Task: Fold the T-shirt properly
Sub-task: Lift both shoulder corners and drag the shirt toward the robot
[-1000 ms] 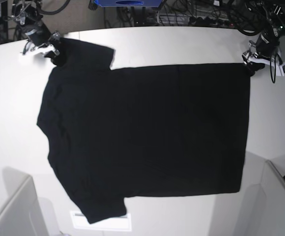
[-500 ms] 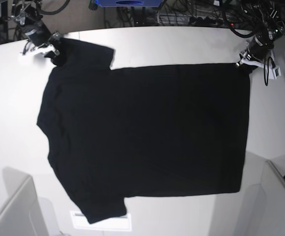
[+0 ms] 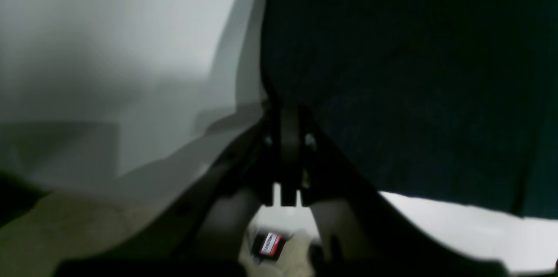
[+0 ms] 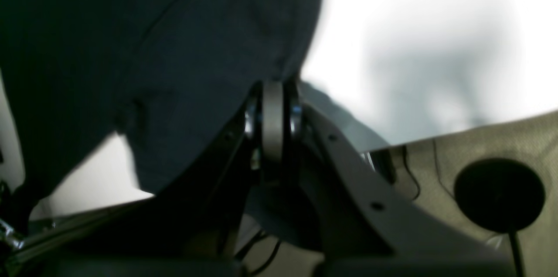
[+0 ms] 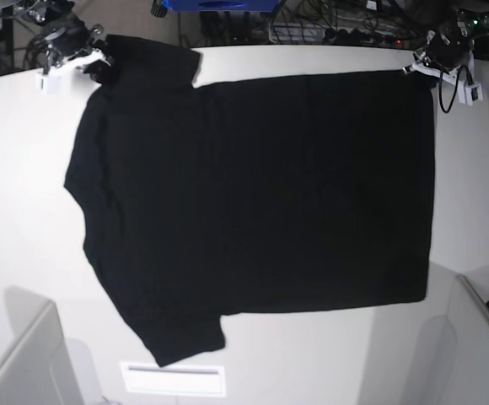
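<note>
Tabletop [image 5: 25,186], pale and broad, fills most of what I see, and the black T-shirt [image 5: 253,194] sprawls across the middle of it, plain side up. One sleeve juts toward the near side, low on the base view's left, while the other lies up by the far edge, beside the right gripper. Up at that far side both arms have the cloth: the right gripper [image 4: 279,87] is clenched on the shirt near that upper sleeve, with fabric on only one side of its fingers, and the left gripper [image 3: 290,113] is pinched shut on the opposite far corner. Between those two grips the shirt's far edge runs nearly straight. Just beyond the near sleeve, a white rectangle [image 5: 173,380] sits on the table. A blue object [image 5: 219,4] shows at the top, between the arms. Past the table's edge, I spot a dark round disc [image 4: 499,194] and a little red-and-black item [image 3: 269,244], too blurred to name.
</note>
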`<state>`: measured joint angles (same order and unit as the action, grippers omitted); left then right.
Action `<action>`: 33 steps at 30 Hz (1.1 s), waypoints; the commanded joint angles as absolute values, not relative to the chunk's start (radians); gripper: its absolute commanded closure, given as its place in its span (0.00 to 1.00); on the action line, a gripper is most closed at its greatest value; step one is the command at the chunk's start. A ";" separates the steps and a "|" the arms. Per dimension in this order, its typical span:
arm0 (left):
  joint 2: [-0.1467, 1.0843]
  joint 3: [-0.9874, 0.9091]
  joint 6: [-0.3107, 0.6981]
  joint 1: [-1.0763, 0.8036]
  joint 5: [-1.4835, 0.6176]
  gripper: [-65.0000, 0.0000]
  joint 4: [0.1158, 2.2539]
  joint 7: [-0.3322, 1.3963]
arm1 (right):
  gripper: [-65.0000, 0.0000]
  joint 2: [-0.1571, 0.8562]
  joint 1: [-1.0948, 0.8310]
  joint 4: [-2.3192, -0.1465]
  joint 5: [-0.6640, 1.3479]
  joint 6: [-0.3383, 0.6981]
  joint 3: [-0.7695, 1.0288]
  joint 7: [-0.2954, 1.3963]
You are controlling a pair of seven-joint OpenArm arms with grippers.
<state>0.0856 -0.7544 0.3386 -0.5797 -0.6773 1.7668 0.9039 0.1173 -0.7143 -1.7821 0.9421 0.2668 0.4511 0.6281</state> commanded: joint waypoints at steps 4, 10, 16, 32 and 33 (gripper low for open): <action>0.096 -0.762 0.343 -0.618 -0.690 1.00 1.871 0.886 | 1.00 0.108 -0.756 -1.890 0.961 0.278 0.455 0.608; 0.096 -0.779 0.343 -0.631 -0.696 1.00 1.960 0.894 | 1.00 0.110 -0.754 -1.985 0.961 0.277 0.453 0.608; 0.107 -0.819 0.337 -0.582 -0.852 1.00 1.949 0.935 | 1.00 0.114 -0.605 -1.982 0.960 0.271 0.464 0.745; 0.108 -0.819 0.286 -0.383 -0.834 1.00 1.903 1.013 | 1.00 0.117 -0.162 -1.781 0.957 0.153 0.461 0.954; 0.108 -0.819 0.286 -0.374 -0.834 1.00 1.893 1.013 | 1.00 0.117 -0.137 -1.753 0.957 0.148 0.458 0.954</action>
